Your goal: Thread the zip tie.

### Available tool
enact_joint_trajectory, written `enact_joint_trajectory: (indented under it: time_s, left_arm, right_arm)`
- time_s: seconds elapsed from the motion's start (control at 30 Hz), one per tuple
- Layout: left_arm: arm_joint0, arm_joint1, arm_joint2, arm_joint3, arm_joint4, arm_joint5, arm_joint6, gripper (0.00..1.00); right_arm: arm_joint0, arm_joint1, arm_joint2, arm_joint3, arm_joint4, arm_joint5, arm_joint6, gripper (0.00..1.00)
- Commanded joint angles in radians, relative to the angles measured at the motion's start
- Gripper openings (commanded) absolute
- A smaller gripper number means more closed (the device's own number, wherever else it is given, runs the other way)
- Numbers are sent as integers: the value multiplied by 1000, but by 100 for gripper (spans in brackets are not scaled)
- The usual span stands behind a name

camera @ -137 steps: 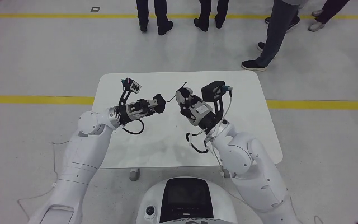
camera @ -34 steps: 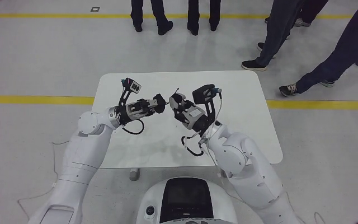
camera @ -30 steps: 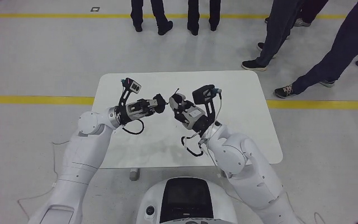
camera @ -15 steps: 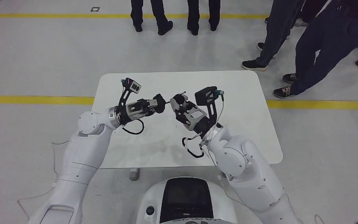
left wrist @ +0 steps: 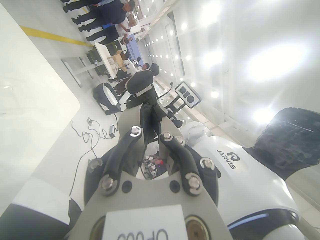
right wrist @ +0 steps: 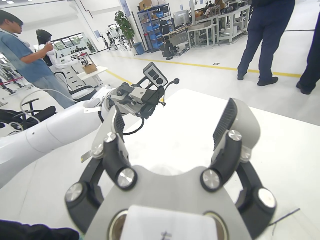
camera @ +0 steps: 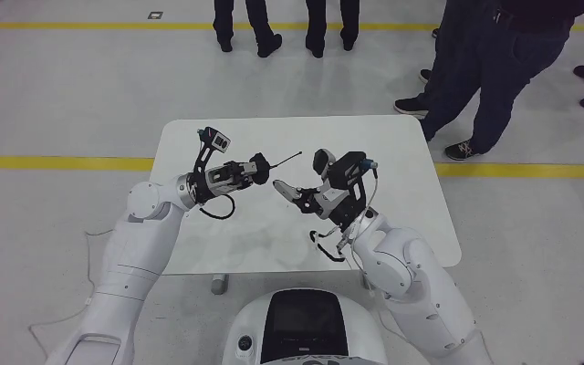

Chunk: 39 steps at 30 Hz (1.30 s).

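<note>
My left gripper [camera: 260, 168] is clamped on one end of the zip tie [camera: 288, 159], which sticks out to the right and slightly far, in the air above the desk [camera: 401, 214]. My right gripper [right wrist: 175, 112] sits just near and right of it, fingers wide apart with nothing between them.

To thread well, I judge I should bring the right gripper in square to the free length and close a little short of the end (leaving a stub to steer). The left arm should hold steady so the strap doesn't whip.

I can't make out which end carries the locking head, though a small lump shows at the free end. Nor can I see where exactly the left fingers pinch the strap. A thin dark line [right wrist: 285, 216] on the desk beside the right gripper could be another tie or a cable; I can't tell.
</note>
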State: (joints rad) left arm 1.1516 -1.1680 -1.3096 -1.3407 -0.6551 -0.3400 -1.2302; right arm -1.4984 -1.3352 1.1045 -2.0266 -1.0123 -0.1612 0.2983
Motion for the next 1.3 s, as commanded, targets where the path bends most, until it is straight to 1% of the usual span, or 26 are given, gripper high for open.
enact_joint_trajectory:
  time_s: [0.0, 0.07, 0.1, 0.13, 0.2, 0.27, 0.33, 0.37, 0.47, 0.53, 0.57, 0.6, 0.67, 0.7, 0.97, 1.0, 1.03, 1.07, 1.1, 1.17, 1.27]
  left_arm:
    - [0, 0, 0, 0, 0, 0, 0, 0]
    - [0, 0, 0, 0, 0, 0, 0, 0]
    - [2, 0, 1, -1, -3, 4, 7, 0]
    - [8, -1, 7, -11, -22, 32, 29, 0]
    - [12, -1, 8, -21, -56, 72, 41, 0]
    - [18, 0, 7, -30, -111, 127, 43, 0]
    - [22, 2, 5, -35, -138, 169, 44, 0]
    - [26, 3, 2, -39, -155, 191, 45, 0]
    - [37, 5, -2, -42, -204, 241, 50, 0]
    - [42, 5, -2, -39, -234, 270, 51, 0]
    - [44, 5, -3, -37, -252, 281, 54, 0]
    - [47, 5, -3, -34, -276, 300, 57, 0]
    - [47, 5, 0, -30, -296, 319, 50, 0]
    - [44, 5, -2, -32, -294, 309, 49, 0]
    - [44, 5, -2, -32, -294, 309, 49, 0]
    - [48, 5, 1, -35, -301, 318, 69, 0]
    - [56, 3, 8, -42, -338, 349, 75, 0]
    - [62, 1, 11, -45, -387, 381, 76, 0]
    - [66, -1, 14, -48, -422, 405, 78, 0]
    - [71, -2, 18, -54, -458, 440, 85, 0]
    - [78, -5, 26, -57, -521, 485, 102, 0]
  right_arm:
    - [0, 0, 0, 0, 0, 0, 0, 100]
    - [0, 0, 0, 0, 0, 0, 0, 100]
    - [3, 1, 4, -2, -17, 2, -8, 100]
    - [10, 4, 11, -7, -103, 5, -27, 100]
    - [7, 9, 7, -15, -232, 5, -56, 100]
    - [-8, 12, 1, -18, -307, 13, -107, 100]
    - [-12, 16, 3, -19, -381, 6, -137, 100]
    - [-15, 19, 4, -19, -437, 5, -154, 100]
    - [-23, 23, 4, -16, -522, -1, -198, 100]
    - [-27, 25, 4, -13, -557, -2, -222, 100]
    - [-25, 27, 6, -10, -558, -4, -229, 100]
    - [-19, 31, 9, -6, -558, -8, -235, 100]
    - [-4, 41, 8, 4, -558, -22, -241, 100]
    - [13, 51, 9, 10, -558, -30, -234, 100]
    - [13, 51, 9, 10, -558, -30, -234, 100]
    - [18, 52, 11, 10, -558, -33, -234, 100]
    - [35, 59, 16, 9, -558, -38, -239, 100]
    - [41, 65, 11, 11, -558, -42, -246, 100]
    - [46, 70, 5, 13, -558, -40, -254, 100]
    - [64, 86, -10, 21, -558, -28, -257, 100]
    - [90, 111, -49, 33, -558, -2, -261, 100]
